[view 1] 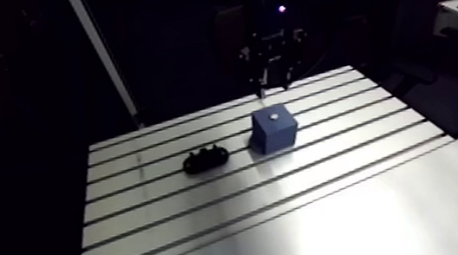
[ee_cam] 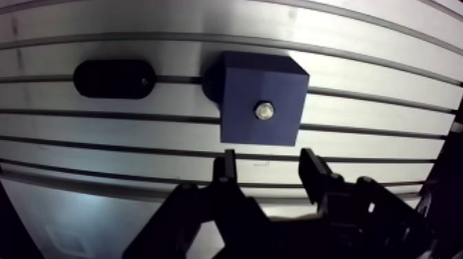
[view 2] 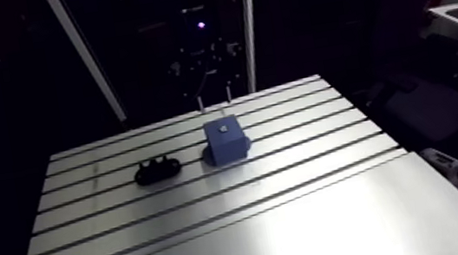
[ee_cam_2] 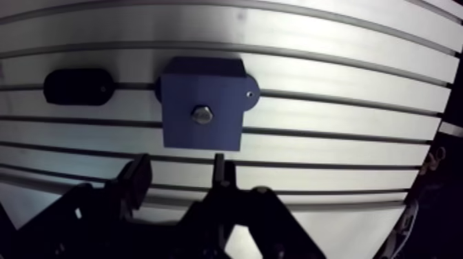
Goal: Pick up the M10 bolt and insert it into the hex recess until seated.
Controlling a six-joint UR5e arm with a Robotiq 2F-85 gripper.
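M10 bolt (ee_cam: 264, 109) — silvery hex head, sunk in top of blue block (ee_cam: 238, 83). Clear of block, gripper (ee_cam: 266, 165) — fingers wide, empty. Black holder (ee_cam: 114, 78) near block.

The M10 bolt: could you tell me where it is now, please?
In the wrist view the M10 bolt sits in the top of the blue block, just ahead of the open gripper.

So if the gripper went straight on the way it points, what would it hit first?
Likely the dark-blue block holding the silver bolt; depth is unclear.
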